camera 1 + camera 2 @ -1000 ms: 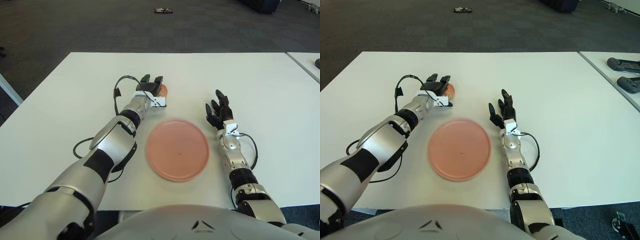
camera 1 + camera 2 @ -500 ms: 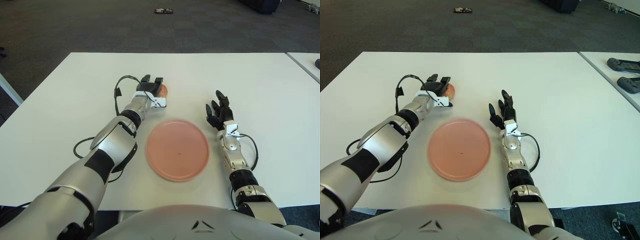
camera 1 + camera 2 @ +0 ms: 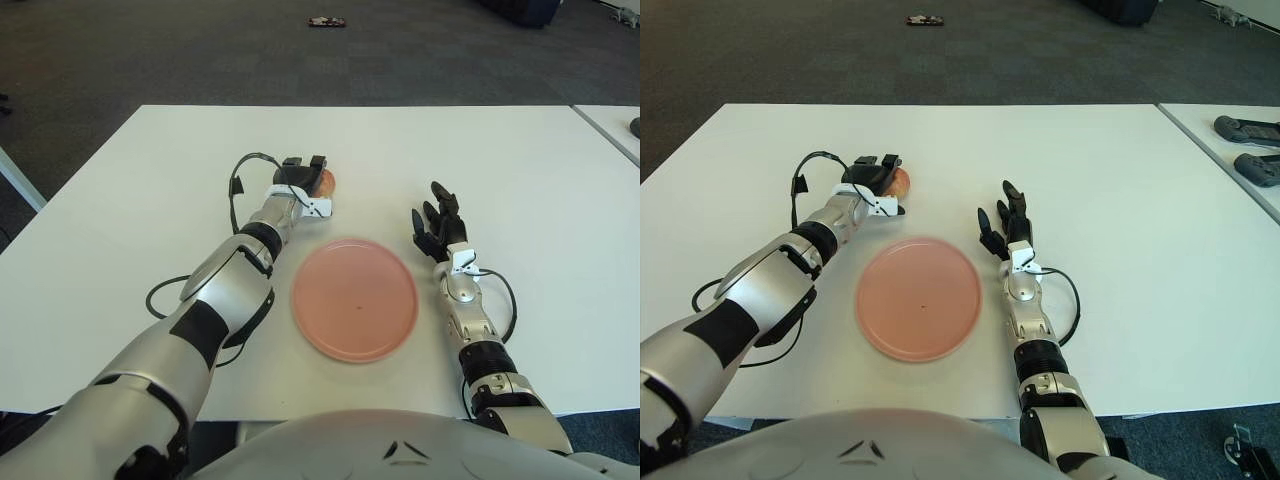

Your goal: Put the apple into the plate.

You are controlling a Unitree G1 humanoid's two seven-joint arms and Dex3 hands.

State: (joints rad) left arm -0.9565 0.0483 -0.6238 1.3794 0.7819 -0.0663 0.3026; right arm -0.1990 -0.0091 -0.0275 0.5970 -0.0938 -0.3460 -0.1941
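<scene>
Left hand [image 3: 300, 178] reaches across the white tabletop [image 3: 130, 210], fingers starting to close on the apple [image 3: 323, 181] – apple sits on the tabletop beyond the pink plate [image 3: 355, 298], apart from it. Right hand [image 3: 436, 226] just right of the plate, fingers extended, holding nothing

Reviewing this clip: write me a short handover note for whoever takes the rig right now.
Left hand: reached out beyond the plate, fingers just starting to close on the apple, which seems to sit on the table.
Right hand: idle to the right of the plate, fingers spread, holding nothing.
Plate: on the table in front of the robot, with nothing in it.
Done: apple reached, not yet gripped.
Left: grip and lift the apple, bring it back over the plate, release.
</scene>
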